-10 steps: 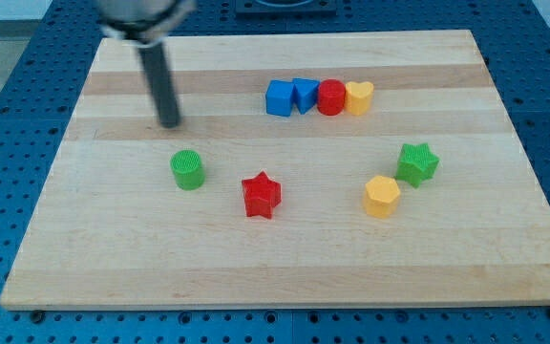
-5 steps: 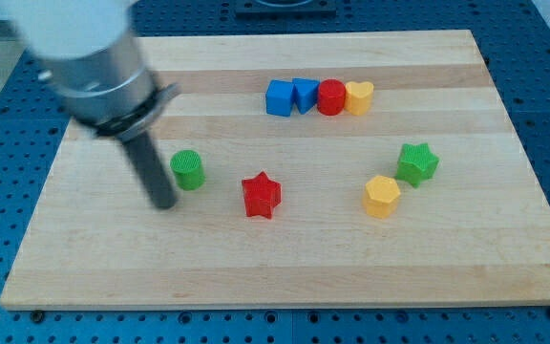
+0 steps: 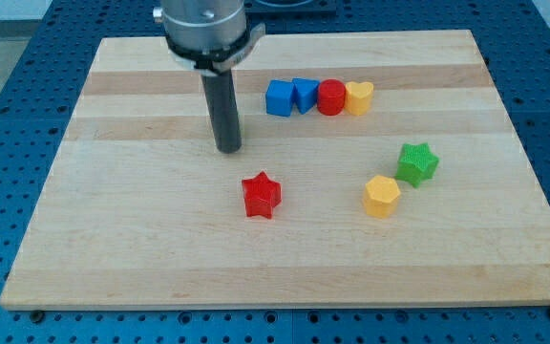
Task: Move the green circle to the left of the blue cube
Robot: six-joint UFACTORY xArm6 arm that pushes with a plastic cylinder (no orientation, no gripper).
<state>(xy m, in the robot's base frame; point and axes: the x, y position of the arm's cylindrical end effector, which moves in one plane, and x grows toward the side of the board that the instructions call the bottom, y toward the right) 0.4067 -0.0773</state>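
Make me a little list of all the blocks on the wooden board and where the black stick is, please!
board: wooden board on a blue pegboard
top row, view's left to right: blue cube, second blue block, red circle, yellow heart, all close together
middle: red star
view's right: green star, with yellow hexagon below it towards the view's left
green circle: not visible
my tip: on the board, lower left of the blue cube, above the red star, touching no visible block
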